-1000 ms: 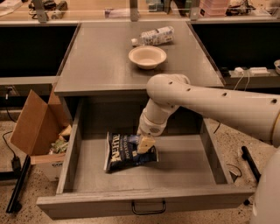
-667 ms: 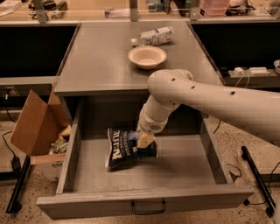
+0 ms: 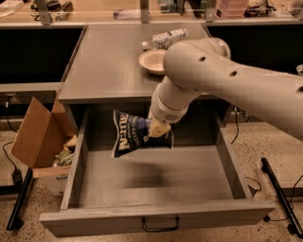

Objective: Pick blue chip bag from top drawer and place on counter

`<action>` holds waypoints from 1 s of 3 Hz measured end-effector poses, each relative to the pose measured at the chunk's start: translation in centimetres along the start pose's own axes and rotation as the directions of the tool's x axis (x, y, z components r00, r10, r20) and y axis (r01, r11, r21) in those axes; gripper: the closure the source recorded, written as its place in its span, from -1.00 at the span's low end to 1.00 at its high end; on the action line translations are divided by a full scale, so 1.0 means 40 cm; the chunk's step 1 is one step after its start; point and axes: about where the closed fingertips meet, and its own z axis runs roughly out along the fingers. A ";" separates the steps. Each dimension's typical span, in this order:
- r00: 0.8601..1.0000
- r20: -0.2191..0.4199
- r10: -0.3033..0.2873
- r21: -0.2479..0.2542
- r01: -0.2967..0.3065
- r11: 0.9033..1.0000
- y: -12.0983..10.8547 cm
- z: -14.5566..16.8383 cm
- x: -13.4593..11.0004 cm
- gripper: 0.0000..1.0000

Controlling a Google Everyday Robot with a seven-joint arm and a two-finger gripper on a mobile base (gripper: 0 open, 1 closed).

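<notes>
The blue chip bag point(image 3: 134, 133), dark navy with white lettering, hangs in the air above the floor of the open top drawer point(image 3: 156, 220), just below the counter's front edge. My gripper point(image 3: 158, 128) is shut on the bag's right end and holds it lifted clear of the drawer bottom. The big white arm reaches in from the right and covers part of the counter point(image 3: 106, 61). The drawer is pulled fully out, with its black handle at the front.
A white bowl point(image 3: 152, 60) and a white-labelled plastic bottle point(image 3: 165, 38) lie at the back right of the counter. A brown cardboard box point(image 3: 40, 139) with scraps stands left of the drawer. A long wooden bench point(image 3: 94, 12) with clutter runs behind.
The gripper has risen with the chip bag, lifting it from the drawer floor up to near counter height. The arm has swung closer to the camera.
</notes>
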 end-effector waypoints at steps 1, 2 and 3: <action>1.000 -0.008 -0.011 0.069 0.011 0.998 -0.026 -0.096 -0.029 1.00; 1.000 -0.008 -0.011 0.069 0.011 0.998 -0.026 -0.096 -0.029 1.00; 1.000 0.018 -0.003 0.102 0.001 0.995 -0.079 -0.105 -0.050 1.00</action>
